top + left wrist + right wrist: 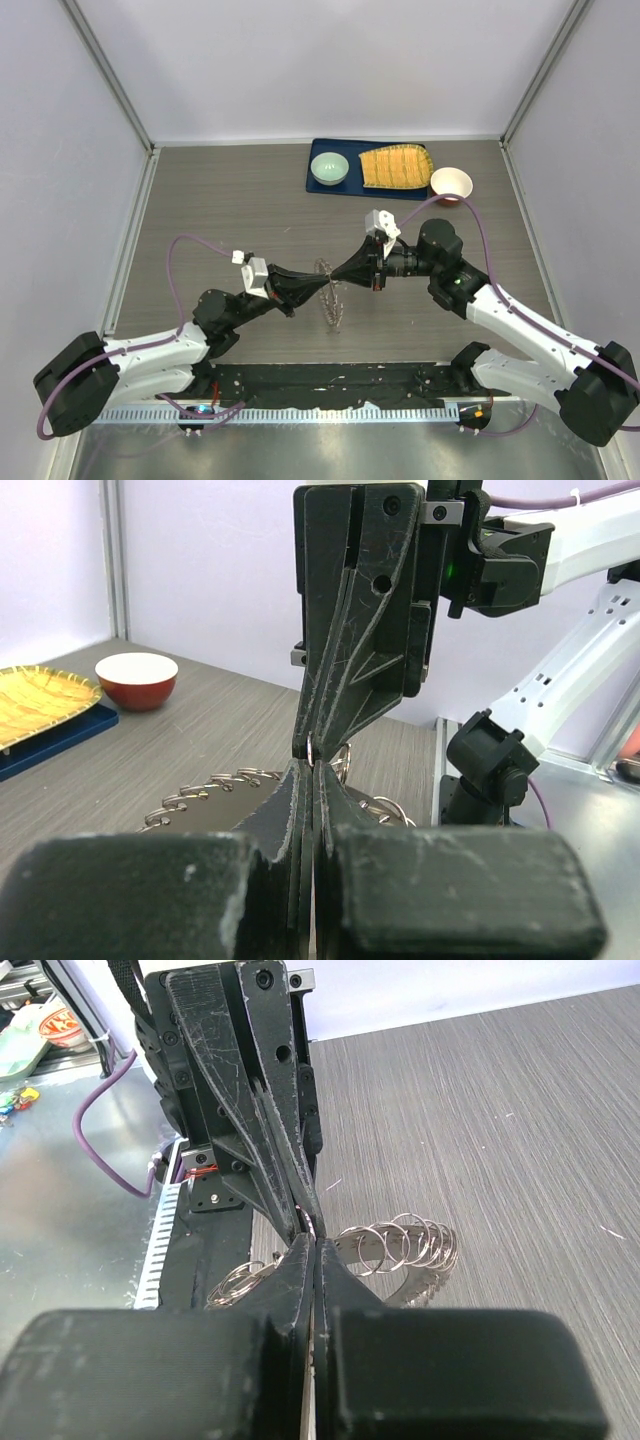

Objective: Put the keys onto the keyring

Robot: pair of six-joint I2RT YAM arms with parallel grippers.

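The grey wood table (230,200) has white walls around it. In the middle, the keyring (331,303) is held up in the air. The left gripper (324,288) and the right gripper (341,277) meet tip to tip right at it. Both are squeezed tight, and they pinch the keyring. Far back are a blue tray (390,193), a green bowl (329,168) and a red bowl (451,184).

Table (230,200): grey-brown, fine lengthwise grain.
Tray (320,188): dark blue.
Bowl on tray (329,168): pale green.
Mat (396,166): yellow, ribbed stripes.
Bowl beside tray (451,184): red outside, white inside.
Keyring (332,305): silver-grey.
Left gripper (323,286): black.
Right gripper (337,277): black.
Cables (169,268): purple.
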